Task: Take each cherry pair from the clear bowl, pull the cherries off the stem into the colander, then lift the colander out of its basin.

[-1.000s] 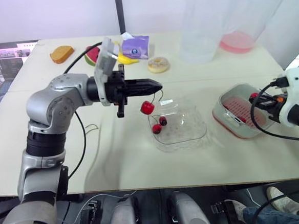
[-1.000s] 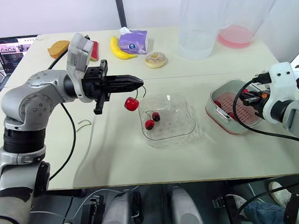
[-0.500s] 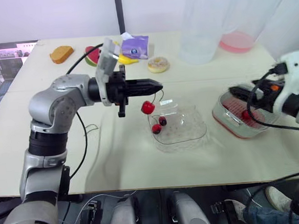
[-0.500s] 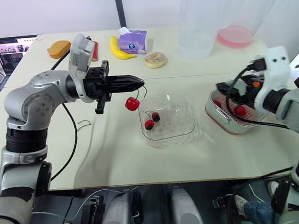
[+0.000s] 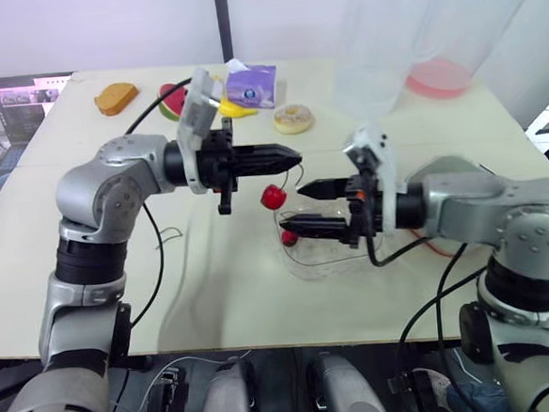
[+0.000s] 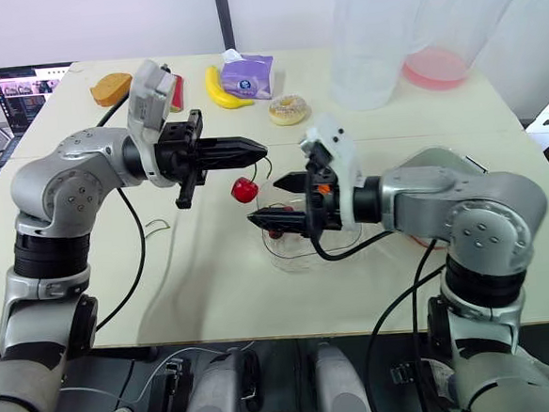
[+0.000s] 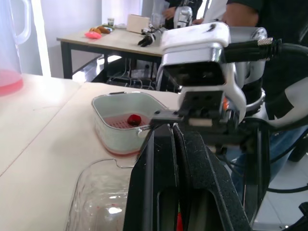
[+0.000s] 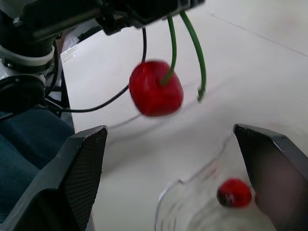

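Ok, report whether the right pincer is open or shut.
Open. The fingers of the right pincer stand wide apart, facing the hanging cherry.

Left end effector (image 5: 293,156) dangles cherry (image 5: 273,198); right end effector (image 5: 292,210) spread.

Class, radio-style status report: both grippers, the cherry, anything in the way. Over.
Left gripper shut on cherry stem. Right gripper open, facing the hanging cherry. Nothing between them.

A cream table (image 5: 223,285) before a pale wall (image 5: 102,29), a monitor (image 5: 22,96) at its left end
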You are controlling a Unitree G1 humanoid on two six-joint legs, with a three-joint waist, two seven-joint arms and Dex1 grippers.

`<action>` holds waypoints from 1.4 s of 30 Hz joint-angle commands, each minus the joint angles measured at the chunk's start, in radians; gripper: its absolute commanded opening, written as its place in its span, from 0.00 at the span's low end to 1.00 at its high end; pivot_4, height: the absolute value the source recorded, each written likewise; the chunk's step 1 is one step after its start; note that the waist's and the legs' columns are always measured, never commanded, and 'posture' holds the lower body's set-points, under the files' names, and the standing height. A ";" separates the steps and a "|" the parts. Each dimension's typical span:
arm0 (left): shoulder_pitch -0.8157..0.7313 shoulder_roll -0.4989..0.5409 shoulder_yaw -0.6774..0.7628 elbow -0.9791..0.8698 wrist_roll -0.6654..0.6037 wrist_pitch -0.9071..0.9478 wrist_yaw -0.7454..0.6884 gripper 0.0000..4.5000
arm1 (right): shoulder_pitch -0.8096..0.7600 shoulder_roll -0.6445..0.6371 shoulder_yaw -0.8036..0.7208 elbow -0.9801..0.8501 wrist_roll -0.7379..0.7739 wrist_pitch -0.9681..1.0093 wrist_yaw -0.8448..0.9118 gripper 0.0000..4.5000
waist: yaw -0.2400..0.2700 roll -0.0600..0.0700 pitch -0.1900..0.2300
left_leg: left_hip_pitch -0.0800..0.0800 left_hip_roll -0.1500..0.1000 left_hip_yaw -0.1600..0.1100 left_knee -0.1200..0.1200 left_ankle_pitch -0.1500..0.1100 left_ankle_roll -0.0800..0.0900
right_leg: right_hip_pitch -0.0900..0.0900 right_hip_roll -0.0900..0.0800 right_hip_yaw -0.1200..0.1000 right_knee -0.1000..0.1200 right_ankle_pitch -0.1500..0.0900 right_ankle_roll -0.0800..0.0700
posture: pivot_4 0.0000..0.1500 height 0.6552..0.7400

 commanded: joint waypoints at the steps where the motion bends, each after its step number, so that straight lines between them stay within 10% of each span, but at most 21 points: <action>1: -0.021 -0.001 0.008 -0.019 0.001 -0.017 -0.003 0.00 | -0.052 0.018 0.021 0.024 -0.008 -0.050 -0.005 0.99 | 0.000 0.000 0.000 | 0.000 0.000 0.000 0.000 0.000 0.000 | 0.000 0.000 0.000 0.000 0.000 0.000 | 1.00 1.00; 8: -0.017 0.000 0.012 -0.026 0.000 -0.013 0.000 0.00 | -0.064 0.040 0.034 0.041 0.006 -0.067 -0.024 0.99 | 0.000 0.000 0.000 | 0.000 0.000 0.000 0.000 0.000 0.000 | 0.000 -0.001 0.000 0.000 0.000 0.000 | 1.00 1.00; 19: -0.023 0.000 0.013 -0.024 0.000 -0.011 0.002 0.00 | -0.051 0.032 0.049 0.034 0.003 -0.060 -0.035 0.08 | 0.000 0.000 0.000 | 0.000 0.000 0.000 0.000 0.000 0.000 | 0.000 -0.001 0.000 0.000 0.000 0.000 | 1.00 1.00; 42: -0.016 0.003 0.022 -0.031 -0.003 0.003 0.010 0.00 | 0.168 -0.153 -0.075 -0.067 0.045 -0.029 -0.056 0.06 | 0.001 0.000 0.000 | -0.001 0.000 0.000 0.000 0.000 0.000 | 0.000 -0.001 0.000 0.000 0.000 0.000 | 1.00 1.00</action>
